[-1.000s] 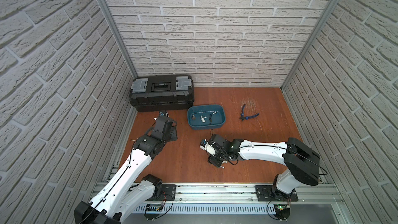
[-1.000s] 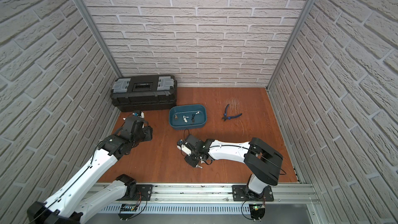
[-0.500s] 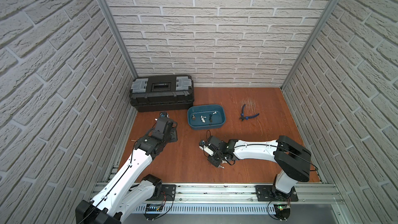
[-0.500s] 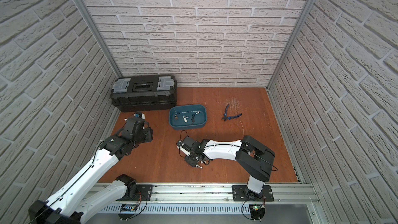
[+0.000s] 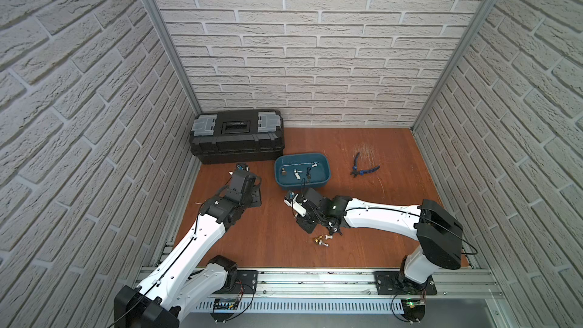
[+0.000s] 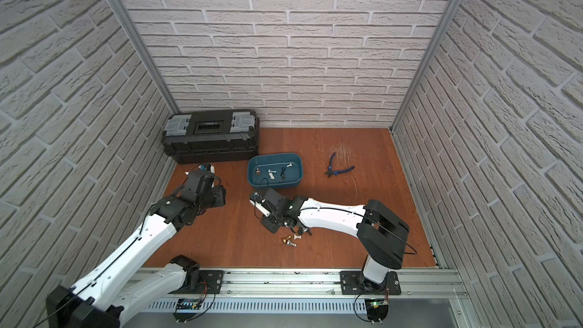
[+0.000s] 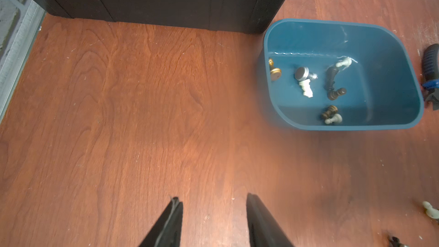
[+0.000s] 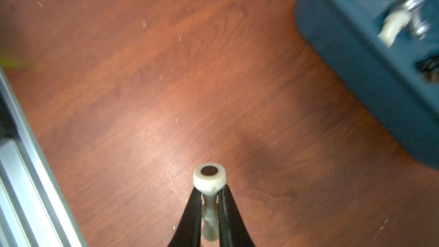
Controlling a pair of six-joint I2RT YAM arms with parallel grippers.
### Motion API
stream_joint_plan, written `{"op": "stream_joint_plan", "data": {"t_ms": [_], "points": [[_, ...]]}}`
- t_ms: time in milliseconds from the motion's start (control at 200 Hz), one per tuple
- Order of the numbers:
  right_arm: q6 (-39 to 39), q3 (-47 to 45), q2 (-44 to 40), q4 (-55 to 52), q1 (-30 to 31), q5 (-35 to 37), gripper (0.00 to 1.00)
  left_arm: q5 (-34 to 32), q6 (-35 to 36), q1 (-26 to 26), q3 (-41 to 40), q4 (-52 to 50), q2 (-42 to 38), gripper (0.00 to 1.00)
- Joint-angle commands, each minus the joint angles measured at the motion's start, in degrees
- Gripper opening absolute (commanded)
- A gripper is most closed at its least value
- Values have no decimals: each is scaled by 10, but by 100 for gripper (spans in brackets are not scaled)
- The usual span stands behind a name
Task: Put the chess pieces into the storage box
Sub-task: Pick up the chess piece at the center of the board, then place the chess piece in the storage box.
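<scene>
Teal storage box [image 7: 344, 127] sits upright and lidless, eight chess pieces [image 7: 306, 88] lying on its floor (one gold, one silver, three white, three dark). One white piece [image 8: 209, 177] is pinched by its stem in the right gripper [image 8: 209, 194], round base pointing outward, near the box. A small cluster of loose pieces [image 5: 321, 241] lies well apart from the box, gold and silver among them.

Black toolbox [image 5: 236, 140], blue-handled pliers [image 5: 363, 170], well apart

Glossy teal plastic storage box [image 7: 392, 51], matt black plastic toolbox [image 7: 166, 1], smooth reddish wood-grain table [image 7: 118, 115].
</scene>
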Motion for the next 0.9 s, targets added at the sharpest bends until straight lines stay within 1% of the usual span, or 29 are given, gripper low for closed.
{"op": "stream_joint_plan", "data": {"t_ms": [0, 120, 205, 280, 350, 445, 585, 700, 790, 895], "points": [[-10, 37, 2, -15, -20, 13, 16, 1, 14, 3, 18, 14, 5, 49], [-7, 77, 22, -17, -65, -4, 16, -7, 20, 3, 23, 9, -5, 48], [1, 107, 40, -19, -104, 1, 16, -8, 24, 3, 14, 21, -21, 48], [13, 135, 64, -8, -140, -19, 17, -4, 30, 2, 3, 35, -32, 48], [15, 177, 105, -8, -168, -32, 17, -1, 41, 2, -5, 47, -38, 48], [9, 263, 185, -37, -193, -29, 17, -1, 55, 2, -9, 57, -37, 48], [8, 365, 285, -47, -218, -34, 17, -3, 71, 3, -3, 62, -18, 47], [7, 426, 340, -67, -227, -26, 19, 5, 76, 2, 3, 65, -1, 47], [8, 447, 354, -77, -230, -21, 23, 14, 83, 1, 4, 69, 6, 47], [11, 434, 336, -71, -230, -25, 30, 23, 89, 0, 1, 77, 10, 47]]}}
